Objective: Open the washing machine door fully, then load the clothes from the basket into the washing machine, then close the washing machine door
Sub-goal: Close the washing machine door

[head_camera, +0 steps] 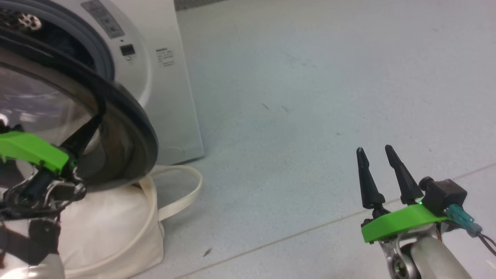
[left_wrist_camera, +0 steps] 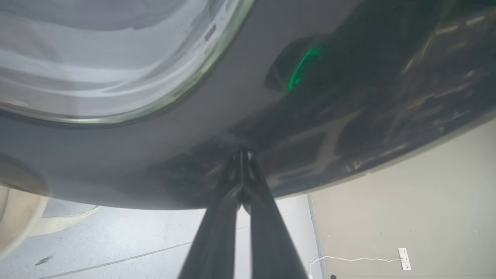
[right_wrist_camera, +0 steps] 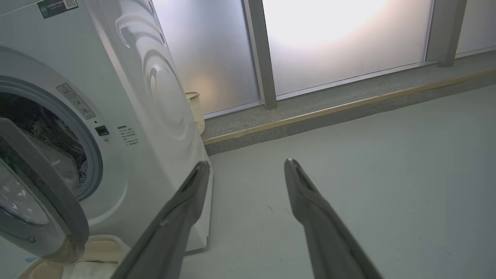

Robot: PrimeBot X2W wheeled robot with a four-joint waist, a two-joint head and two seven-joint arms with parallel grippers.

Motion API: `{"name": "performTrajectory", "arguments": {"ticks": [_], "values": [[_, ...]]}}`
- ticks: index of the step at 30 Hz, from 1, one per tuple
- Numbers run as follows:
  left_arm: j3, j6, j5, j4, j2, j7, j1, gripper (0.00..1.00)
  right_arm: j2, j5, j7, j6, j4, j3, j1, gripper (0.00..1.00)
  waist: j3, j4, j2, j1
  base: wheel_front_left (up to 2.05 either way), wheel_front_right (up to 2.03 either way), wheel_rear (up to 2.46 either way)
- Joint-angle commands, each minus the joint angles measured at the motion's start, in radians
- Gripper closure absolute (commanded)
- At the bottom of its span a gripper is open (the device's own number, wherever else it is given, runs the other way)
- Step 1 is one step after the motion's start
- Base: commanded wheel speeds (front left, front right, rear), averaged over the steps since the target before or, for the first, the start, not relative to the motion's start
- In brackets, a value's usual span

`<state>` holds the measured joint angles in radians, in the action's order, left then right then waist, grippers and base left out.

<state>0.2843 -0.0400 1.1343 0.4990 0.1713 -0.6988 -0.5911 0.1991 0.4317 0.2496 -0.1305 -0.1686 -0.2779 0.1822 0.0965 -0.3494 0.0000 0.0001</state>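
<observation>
While the washing machine door hangs half open over the basket, our left gripper is the one on it.
Fingers pinched together, nothing held, tips touching its glossy black rim; washing machine opening lies just beyond, so we judge a push along the fingers. Our right gripper: spread, empty, well apart over floor.

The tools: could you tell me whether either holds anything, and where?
Nothing held: left tool shut, tips against the washing machine door's rim; right tool open, empty.
</observation>
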Motion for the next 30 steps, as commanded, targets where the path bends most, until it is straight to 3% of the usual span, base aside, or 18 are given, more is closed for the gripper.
{"name": "performTrajectory", "arguments": {"ticks": [1,7,8,9,10,15,20,24,27,30], "values": [[0.022,-0.011,-0.01,-0.027,0.04,0.003,-0.041,1.0,-0.002,0.0,0.012,0.0,0.032,-0.016,0.039,0.0,0.018,0.001,0.0,-0.0001,0.0,0.0,0.0],[-0.031,-0.051,-0.038,-0.02,0.018,0.012,-0.022,1.0,0.003,0.002,0.012,0.0,0.027,-0.033,0.045,0.0,0.002,0.103,0.0,-0.0001,0.0,0.0,0.0],[-0.038,-0.055,-0.045,-0.025,0.014,0.02,-0.015,0.82,0.006,0.002,0.012,0.0,0.025,-0.036,0.046,0.0,-0.003,0.124,0.0,-0.0001,0.0,0.0,0.0],[-0.045,-0.061,-0.054,-0.033,0.012,0.033,-0.006,0.13,0.008,0.002,0.012,0.0,0.024,-0.039,0.046,0.0,-0.008,0.145,0.0,-0.0001,0.0,0.0,0.0],[-0.052,-0.066,-0.064,-0.041,0.01,0.047,0.003,0.0,0.011,0.003,0.012,0.0,0.023,-0.041,0.046,0.0,-0.013,0.165,0.0,-0.0001,0.0,0.0,0.0],[-0.113,-0.086,-0.158,-0.104,0.034,0.162,0.063,0.0,0.024,0.007,0.012,0.0,0.019,-0.051,0.04,0.0,-0.042,0.259,0.0,-0.0001,0.0,0.0,0.0],[-0.279,-0.09,-0.38,-0.216,0.155,0.475,0.164,0.0,0.032,0.008,0.012,0.0,0.021,-0.053,0.033,0.0,-0.065,0.322,0.0,-0.0001,0.0,0.0,0.0],[-0.374,-0.09,-0.499,-0.18,0.225,0.72,0.236,0.0,0.038,0.007,0.012,0.0,0.022,-0.048,0.027,0.0,-0.08,0.357,0.0,-0.0001,0.0,0.0,0.0],[-0.391,-0.082,-0.599,-0.113,0.257,0.892,0.26,0.0,0.041,0.005,0.012,0.0,0.023,-0.047,0.024,0.0,-0.086,0.375,0.0,-0.0001,0.0,0.0,0.0],[-0.375,-0.076,-0.624,-0.055,0.239,0.947,0.271,0.0,0.046,0.004,0.012,0.0,0.023,-0.041,0.02,0.0,-0.089,0.39,0.0,-0.0001,0.0,0.0,0.0]]}}
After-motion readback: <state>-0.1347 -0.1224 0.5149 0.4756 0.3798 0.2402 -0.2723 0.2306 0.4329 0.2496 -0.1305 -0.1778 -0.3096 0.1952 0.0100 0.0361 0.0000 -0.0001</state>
